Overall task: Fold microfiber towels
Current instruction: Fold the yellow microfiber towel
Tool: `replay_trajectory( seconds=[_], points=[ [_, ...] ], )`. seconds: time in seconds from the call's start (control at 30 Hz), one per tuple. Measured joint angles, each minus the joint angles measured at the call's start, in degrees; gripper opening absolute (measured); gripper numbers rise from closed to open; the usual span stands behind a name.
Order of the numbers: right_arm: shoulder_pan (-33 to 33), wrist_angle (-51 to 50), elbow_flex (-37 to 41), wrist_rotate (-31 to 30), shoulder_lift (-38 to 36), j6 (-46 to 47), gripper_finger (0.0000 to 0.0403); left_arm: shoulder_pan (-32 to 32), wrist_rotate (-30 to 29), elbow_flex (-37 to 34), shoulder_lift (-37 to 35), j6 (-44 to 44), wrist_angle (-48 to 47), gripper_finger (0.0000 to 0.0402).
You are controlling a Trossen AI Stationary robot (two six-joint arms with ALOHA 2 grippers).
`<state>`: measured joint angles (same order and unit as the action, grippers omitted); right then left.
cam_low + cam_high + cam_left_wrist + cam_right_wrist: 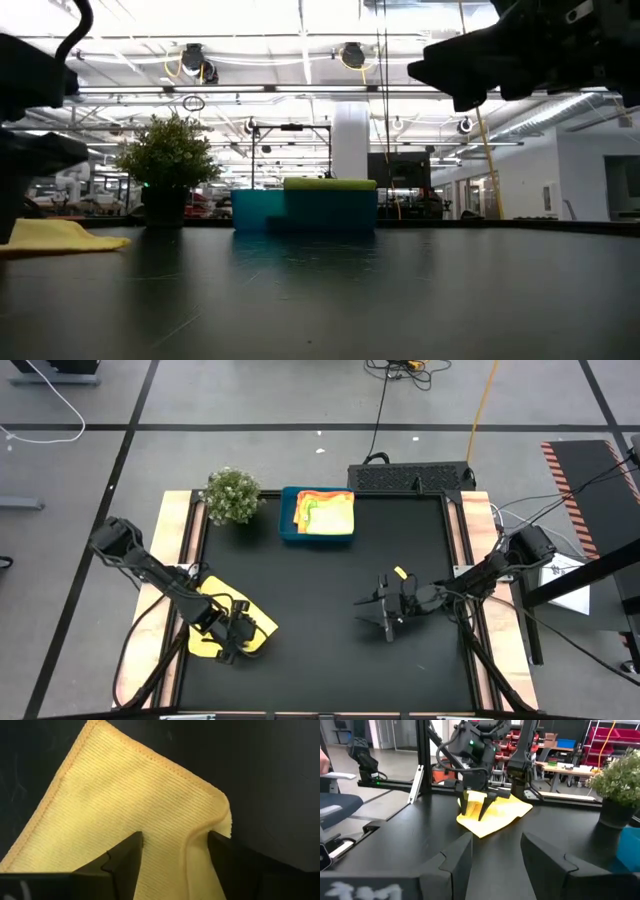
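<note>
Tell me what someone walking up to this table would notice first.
Probably the bright yellow towel lying on the black table at its near left, with the left hand right over it, fingers open astride a raised ridge of cloth. Next, the blue tray at the far edge with a stack of yellow, orange and green towels, beside a small potted plant. The right hand hangs empty at mid-table.

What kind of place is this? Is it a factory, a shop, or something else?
Most likely a robotics workshop or lab in a large industrial hall. Beyond the black table the right wrist view shows workbenches and red storage bins; the low view shows a high ceiling with hanging lights, and cables trail across the floor.
</note>
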<state>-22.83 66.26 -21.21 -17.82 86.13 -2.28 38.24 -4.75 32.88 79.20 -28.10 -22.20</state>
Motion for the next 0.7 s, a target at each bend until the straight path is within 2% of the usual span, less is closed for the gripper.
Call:
replay_trajectory(
  seconds=[0.1, 0.17, 0.27, 0.33, 0.37, 0.53, 0.7],
  points=[
    [0.23, 0.52, 0.00, -0.01, 0.00, -0.15, 0.0160, -0.02, 0.02, 0.02, 0.24, 0.50, -0.08, 0.0206],
    [0.53, 1.68, 0.00, -0.15, 0.00, -0.12, 0.0160, -0.06, 0.07, 0.01, 0.24, 1.85, -0.06, 0.0171],
    [1.68, 0.23, -1.48, -3.02, 0.37, 2.39, 0.0160, -0.25, 0.33, 0.56, 0.26, 5.64, -0.35, 0.0094],
    [2.85, -4.18, -4.01, -2.52, 1.49, 3.41, 0.0160, -1.13, 0.46, 1.68, 0.33, 8.15, -0.62, 0.0035],
    [3.30, -6.96, -5.80, -1.14, 2.48, 3.20, 0.0160, -1.86, 0.46, 2.74, 0.31, 9.23, -1.24, 0.0019],
    [4.06, -14.79, -17.66, 4.49, 11.09, -3.19, 0.0160, -4.67, -2.58, 9.61, -0.57, 15.76, -7.61, 0.0008],
    [4.07, -15.99, -25.49, 4.56, 17.08, -9.53, 0.0160, -6.18, -6.04, 13.67, -1.71, 20.93, -8.50, 0.0007]
  ],
)
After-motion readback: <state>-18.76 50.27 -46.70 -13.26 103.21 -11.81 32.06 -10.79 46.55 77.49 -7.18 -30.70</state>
